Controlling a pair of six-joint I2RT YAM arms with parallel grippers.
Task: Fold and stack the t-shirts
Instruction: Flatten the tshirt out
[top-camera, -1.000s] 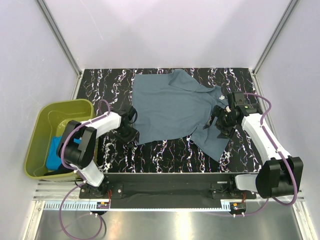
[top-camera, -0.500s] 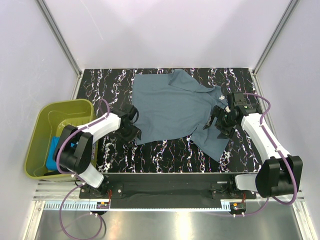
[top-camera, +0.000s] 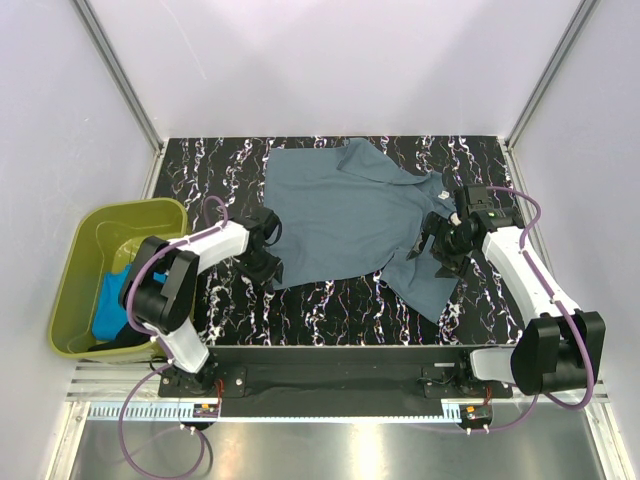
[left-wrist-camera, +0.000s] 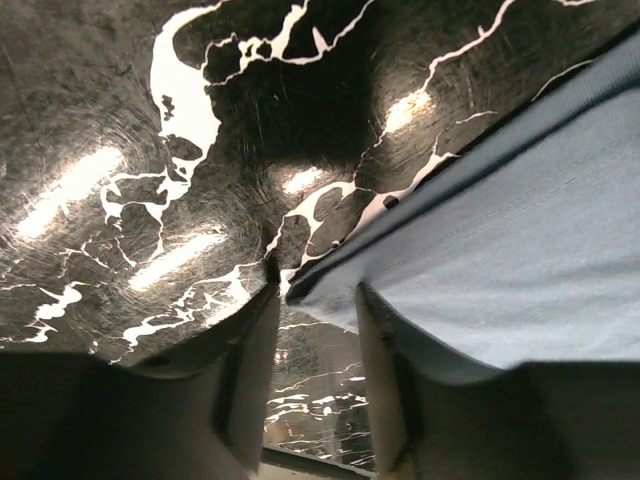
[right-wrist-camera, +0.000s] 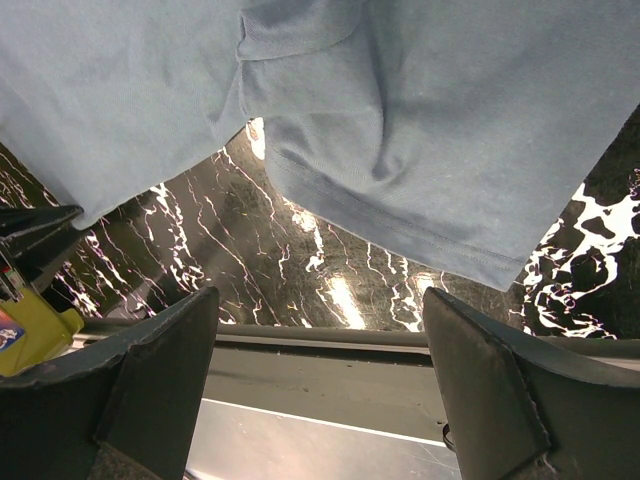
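Grey-blue t-shirt (top-camera: 350, 215) lies spread on the marble table (top-camera: 330, 305). Left gripper (left-wrist-camera: 318, 295) sits at its near-left hem corner, fingers narrowly apart, can't tell if pinching. Right gripper (right-wrist-camera: 318, 300) is spread wide over the shirt's right edge.

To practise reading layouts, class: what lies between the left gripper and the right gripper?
The spread-out grey-blue t-shirt fills the stretch from left gripper to right gripper, shown in the top view.

One t-shirt (top-camera: 350, 215) lies spread across the bench (top-camera: 330, 310) centre; a tub (top-camera: 75, 290) at frame left holds other t-shirts (top-camera: 108, 303).
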